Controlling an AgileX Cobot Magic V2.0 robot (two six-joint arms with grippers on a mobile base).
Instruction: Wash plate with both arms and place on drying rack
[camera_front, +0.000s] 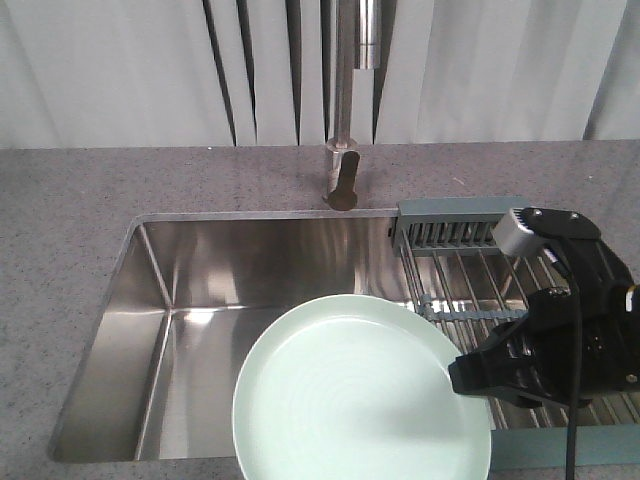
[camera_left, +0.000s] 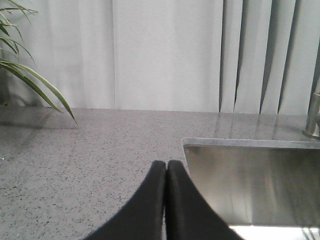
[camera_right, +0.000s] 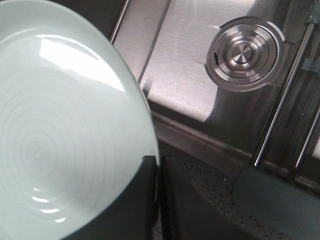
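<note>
The pale mint-green plate (camera_front: 360, 400) hangs over the near right part of the steel sink (camera_front: 200, 300). My right gripper (camera_front: 462, 378) is shut on its right rim; in the right wrist view the plate (camera_right: 65, 125) fills the left side and its edge is pinched between the two black fingers of the gripper (camera_right: 157, 162). The right arm (camera_front: 570, 320) lies over the drying rack (camera_front: 470, 260), whose steel wires and grey-teal frame sit at the sink's right end. My left gripper (camera_left: 166, 166) is shut with nothing in it, above the countertop left of the sink (camera_left: 255, 180).
A steel faucet (camera_front: 345, 120) stands behind the sink at the middle. The sink drain (camera_right: 245, 55) shows below the plate. Speckled grey countertop (camera_front: 60, 230) surrounds the basin. Plant leaves (camera_left: 25, 80) reach in at the far left, with vertical blinds behind.
</note>
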